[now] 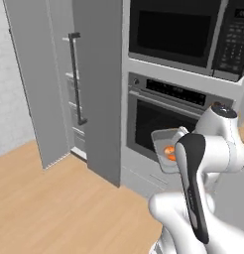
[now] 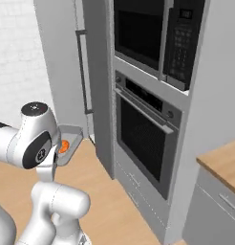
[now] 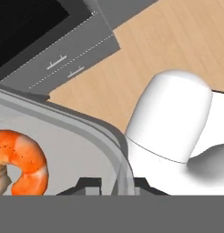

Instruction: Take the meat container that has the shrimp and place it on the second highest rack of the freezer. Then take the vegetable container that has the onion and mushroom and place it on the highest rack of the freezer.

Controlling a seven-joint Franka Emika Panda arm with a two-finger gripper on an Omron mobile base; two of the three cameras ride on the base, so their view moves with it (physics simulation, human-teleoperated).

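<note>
Right now I am holding the meat container [image 3: 82, 136], a small shallow grey tray with rounded corners, up in the air in front of the oven wall. My claw [image 3: 113, 184] is pinched shut on the tray's rim: in the hand view the two dark finger tips stand on either side of the thin grey wall at the tray's near edge. Inside the tray lies the shrimp [image 3: 23, 161], a curled orange piece, resting on the tray floor toward the side away from the claw.

From the left base view, the tray [image 1: 161, 141] shows just past my white arm, level with the lower oven's [image 1: 163, 129] black window, with the orange shrimp [image 1: 169, 151] peeking out beside the arm's dark joint. From the right base view, the tray [image 2: 71, 136] sits just beside my arm's round joint, the shrimp [image 2: 64, 146] visible in it, over the wooden floor [image 2: 105, 201].

Further left stands the freezer [image 1: 99, 89], a tall narrow grey cabinet with a long dark vertical bar handle [image 1: 77, 79]. Its door hangs partly open, and I can make out light grey shelves in the gap. The tray is well apart from the freezer.
</note>
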